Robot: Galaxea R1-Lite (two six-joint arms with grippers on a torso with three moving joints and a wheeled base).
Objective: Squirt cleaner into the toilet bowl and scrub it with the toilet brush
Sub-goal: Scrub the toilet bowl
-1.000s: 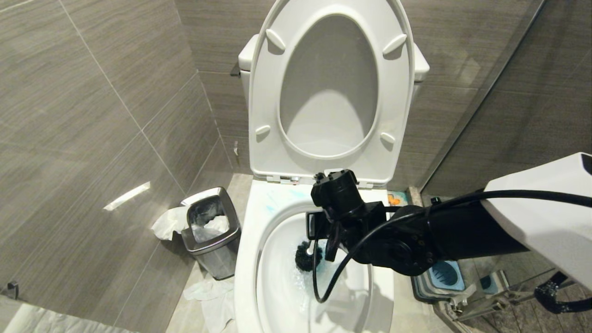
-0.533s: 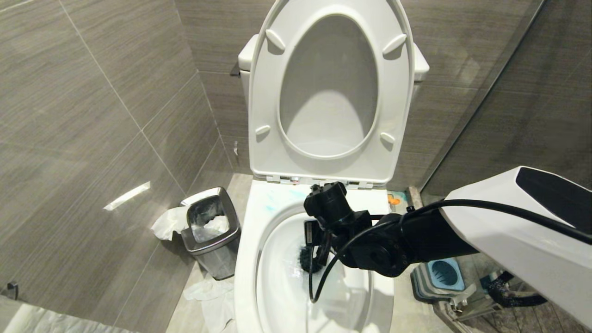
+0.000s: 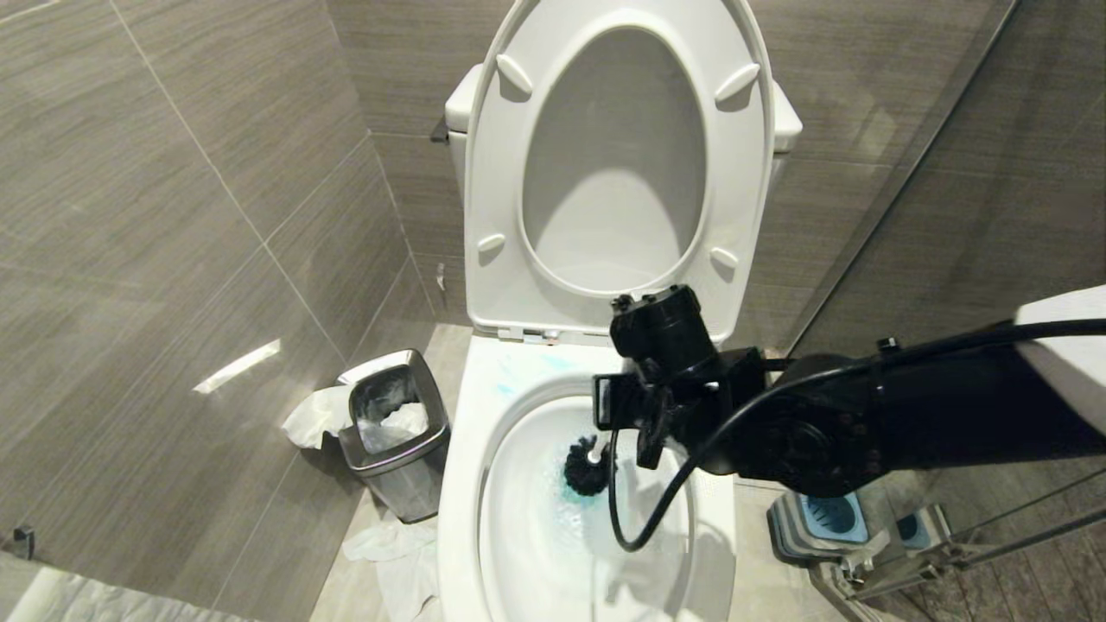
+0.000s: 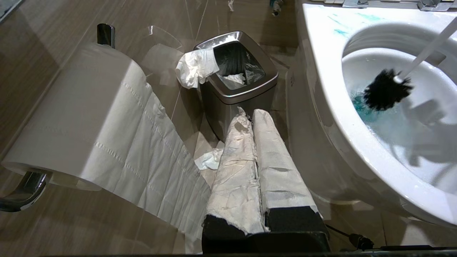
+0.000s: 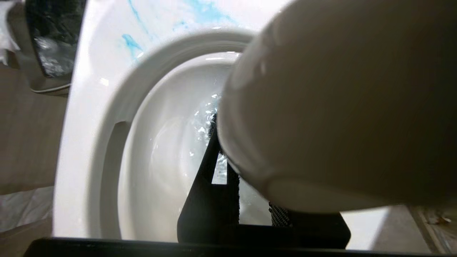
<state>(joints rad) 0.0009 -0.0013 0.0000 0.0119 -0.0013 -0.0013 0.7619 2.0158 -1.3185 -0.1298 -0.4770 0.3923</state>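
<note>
Right claw (image 3: pixel 624 425) clamped on the toilet brush (image 4: pixel 385 89) handle, over the toilet bowl (image 3: pixel 462 484).
Black bristle head sits inside the bowl, at blue-tinted water. Left claw (image 4: pixel 252 115), fully closed and empty, hangs beside the steel bin (image 4: pixel 237 87), near the paper roll (image 4: pixel 82 117).

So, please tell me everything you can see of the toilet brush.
The toilet brush has a long slim white plastic-looking handle with a rounded end and a round black bristle head. It slants down into the oval white glossy ceramic toilet bowl, its head at blue-tinted water by the inner wall. The right gripper holds the handle's upper part; the rounded end fills the right wrist view.
</note>
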